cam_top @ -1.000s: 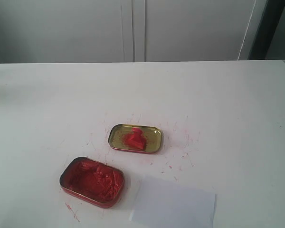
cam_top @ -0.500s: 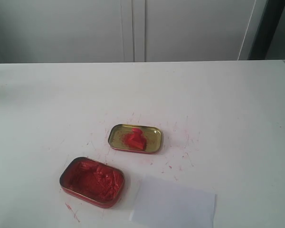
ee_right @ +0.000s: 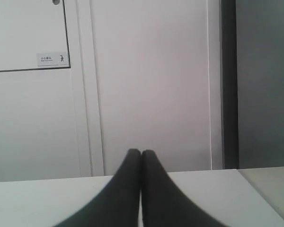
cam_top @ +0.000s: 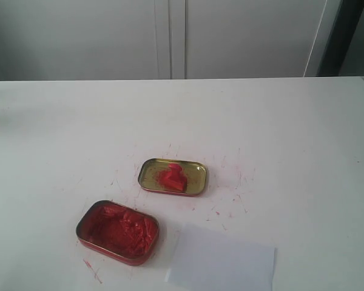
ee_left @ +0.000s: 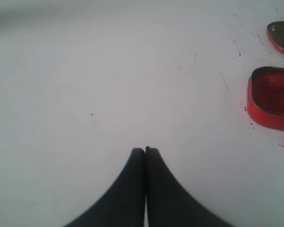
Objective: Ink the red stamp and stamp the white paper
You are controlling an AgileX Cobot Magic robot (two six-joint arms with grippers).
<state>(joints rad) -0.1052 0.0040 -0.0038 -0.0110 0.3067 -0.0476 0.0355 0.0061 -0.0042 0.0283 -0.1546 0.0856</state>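
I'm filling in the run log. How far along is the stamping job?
Nothing looks done: the visible part of the white paper bears no print. Nothing is in hand: the left gripper and right gripper are both shut and empty, away from the red stamp, which lies in the gold tin. Left: pick up the stamp, press it into the red ink tin, then stamp the paper.

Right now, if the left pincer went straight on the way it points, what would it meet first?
Probably the bare white table; the shut left pincer aims at it. The red ink tin and gold tin lie off to one side of that line. Depth to the surface is unclear.
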